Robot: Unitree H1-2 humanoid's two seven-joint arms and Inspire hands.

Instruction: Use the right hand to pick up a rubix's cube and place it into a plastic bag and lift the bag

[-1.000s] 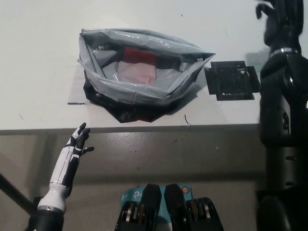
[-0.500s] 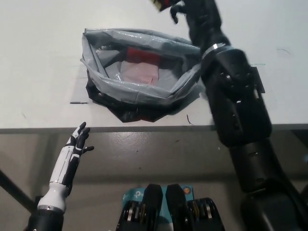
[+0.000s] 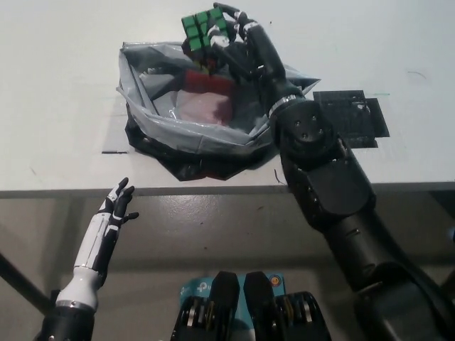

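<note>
Gripping the multicoloured Rubik's cube (image 3: 201, 32), green face up, the black right hand (image 3: 238, 44) has its fingers wrapped around the cube's right side and holds it above the far rim of the grey plastic bag (image 3: 146, 110), which sits open-mouthed on the white table (image 3: 57, 85). Cube looks offset toward the bag's back edge, not centred over the opening. Risk one: release here and it clips the far rim, folds the thin wall in, or rolls off behind the bag. Risk two: forearm crosses the bag's right-hand rim closely; any drop in height could drag that wall and collapse the mouth. Something red and pale already lies inside, so the cube may land tilted. Black flat mat (image 3: 352, 117) lies just right of the bag, clear. White left hand (image 3: 117, 207) is held up in front of the table's near edge, fingers spread, holding nothing.
</note>
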